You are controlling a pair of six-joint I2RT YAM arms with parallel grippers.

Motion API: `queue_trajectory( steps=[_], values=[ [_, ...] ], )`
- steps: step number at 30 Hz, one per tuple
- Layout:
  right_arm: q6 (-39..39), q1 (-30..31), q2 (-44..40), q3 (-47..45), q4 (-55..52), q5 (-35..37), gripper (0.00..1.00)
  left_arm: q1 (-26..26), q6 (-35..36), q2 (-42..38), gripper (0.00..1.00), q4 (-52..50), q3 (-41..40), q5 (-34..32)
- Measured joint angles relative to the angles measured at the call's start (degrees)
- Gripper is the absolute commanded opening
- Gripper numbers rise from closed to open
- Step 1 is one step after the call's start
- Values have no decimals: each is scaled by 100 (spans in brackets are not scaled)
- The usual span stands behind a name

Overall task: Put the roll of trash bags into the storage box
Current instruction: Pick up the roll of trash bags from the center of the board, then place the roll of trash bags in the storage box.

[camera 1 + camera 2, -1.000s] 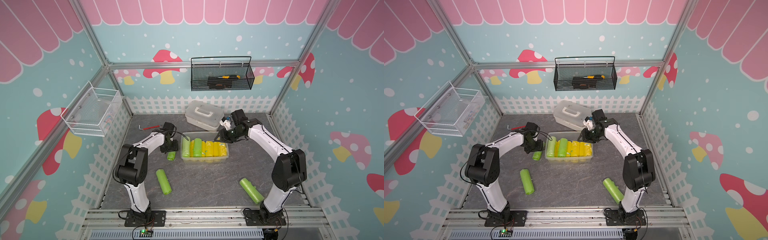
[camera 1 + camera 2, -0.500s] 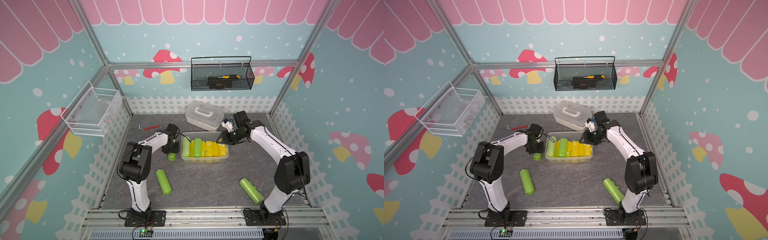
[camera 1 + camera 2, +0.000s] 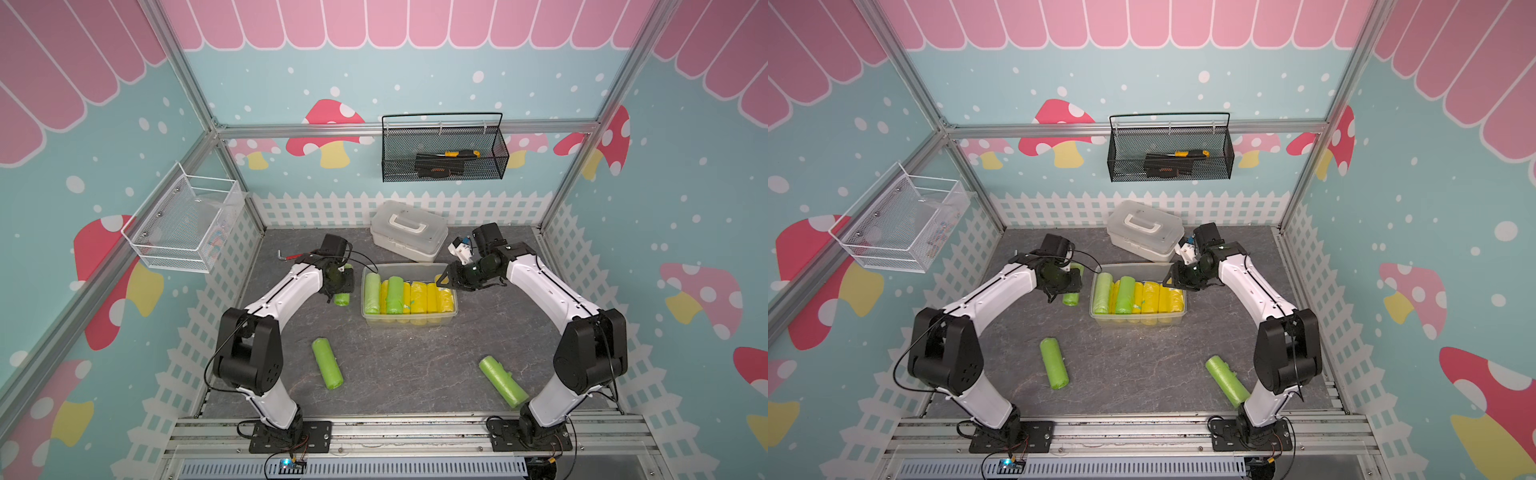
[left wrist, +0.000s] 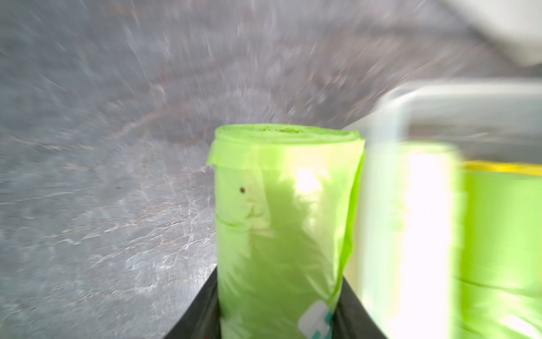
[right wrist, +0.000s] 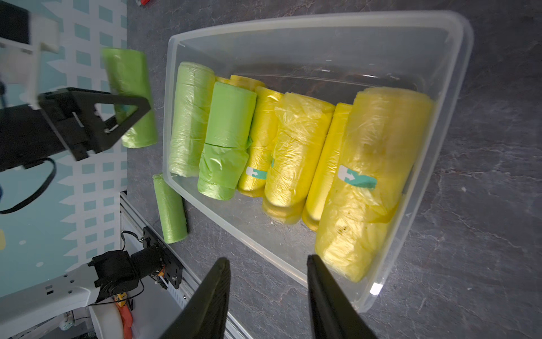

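Moved since a second ago: left hand (image 3: pixel 341 286) has narrowed onto the roll of trash bags (image 3: pixel 343 299), and that roll now sits slightly higher in frame.

Left hand: black fingers (image 4: pixel 199 317) pressed against both flanks of the green roll (image 4: pixel 281 220); the left wrist view is motion-blurred.

Roll position: left of centre in both top views, just beside the left end of the storage box (image 3: pixel 409 323), outside it.

Right hand (image 3: pixel 445 280): partly open, nothing between the jaws, at the box's right end.

Box contents: green rolls (image 3: pixel 371 293) at left, yellow rolls (image 3: pixel 428 297) across the rest.

Worktop (image 3: pixel 415 365): loose green roll (image 3: pixel 327 363) lower left of centre; second loose roll (image 3: pixel 503 381) lower right.

White case (image 3: pixel 409 232): directly above the box in frame.
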Motion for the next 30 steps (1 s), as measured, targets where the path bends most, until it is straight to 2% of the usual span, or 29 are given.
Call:
queue_trajectory(
  steps=[4,9,13,19,30],
  values=[
    [0,-20,-15,0,2,-2,45,-131,-195,-496,38,22,299,249],
    [2,-28,-15,0,0,0,45,-772,-404,-448,39,33,581,492],
    [2,-33,-20,0,0,2,44,-1318,-605,-13,39,26,918,651],
    [2,-48,-46,-79,4,13,44,-1871,-874,763,40,68,1381,726],
    [2,-260,-234,-208,-15,50,44,-2179,-1462,2050,40,151,2039,765]
  ],
)
